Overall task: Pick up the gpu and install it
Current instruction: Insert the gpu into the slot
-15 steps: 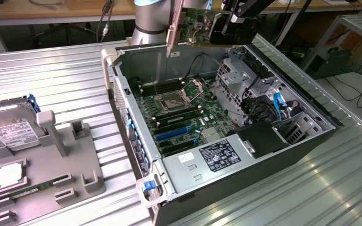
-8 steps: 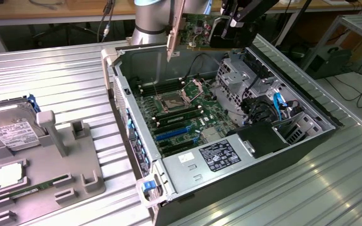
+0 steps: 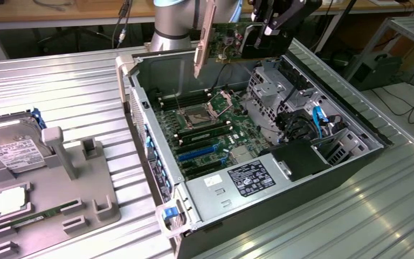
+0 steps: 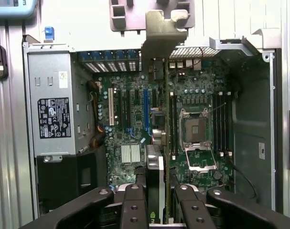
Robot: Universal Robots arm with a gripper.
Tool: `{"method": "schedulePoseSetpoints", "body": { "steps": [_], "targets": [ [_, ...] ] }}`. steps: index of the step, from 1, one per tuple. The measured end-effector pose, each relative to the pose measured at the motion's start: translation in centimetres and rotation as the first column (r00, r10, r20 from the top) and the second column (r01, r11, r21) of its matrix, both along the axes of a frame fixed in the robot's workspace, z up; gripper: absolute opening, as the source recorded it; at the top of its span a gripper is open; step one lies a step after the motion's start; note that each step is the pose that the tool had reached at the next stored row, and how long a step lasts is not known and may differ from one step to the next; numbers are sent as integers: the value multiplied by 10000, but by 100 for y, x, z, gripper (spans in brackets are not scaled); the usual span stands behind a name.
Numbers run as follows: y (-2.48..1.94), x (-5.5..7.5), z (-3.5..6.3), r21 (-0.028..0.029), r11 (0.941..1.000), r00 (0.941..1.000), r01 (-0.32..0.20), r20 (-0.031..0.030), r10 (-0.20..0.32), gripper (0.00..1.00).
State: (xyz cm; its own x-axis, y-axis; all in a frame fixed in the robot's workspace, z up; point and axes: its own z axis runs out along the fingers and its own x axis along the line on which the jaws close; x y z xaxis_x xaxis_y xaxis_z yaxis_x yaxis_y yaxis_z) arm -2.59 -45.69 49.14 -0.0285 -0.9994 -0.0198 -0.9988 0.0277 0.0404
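One ribbed metal table (image 3: 63, 81) carries one open computer case (image 3: 131, 91), which lies directly below the claw (image 4: 160, 191), its single motherboard (image 3: 214, 129) facing up. One grey holder (image 3: 84, 205) sits well away from the claw, toward the exterior view's left. By it rests one hard drive (image 3: 9, 151), and in it lies one memory stick (image 3: 38, 217). The one gpu (image 3: 228, 38) hangs above the case, clamped edge-on between the claw's two fingers (image 4: 135, 200), its silver bracket (image 3: 205, 32) pointing down.

The gpu (image 3: 226, 46), gripped in the tool (image 4: 159, 193), hangs above the motherboard (image 3: 214, 129) inside the case (image 3: 340, 102).
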Motion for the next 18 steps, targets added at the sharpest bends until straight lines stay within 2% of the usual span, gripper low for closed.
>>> {"method": "schedulePoseSetpoints", "body": {
  "steps": [3, 18],
  "targets": [
    [0, 0, -7, -1, 10000, 10000, -88, 23, 88, 27],
    [0, -1, -34, 0, 9984, 9984, -558, 30, 558, 27]
  ]
}}
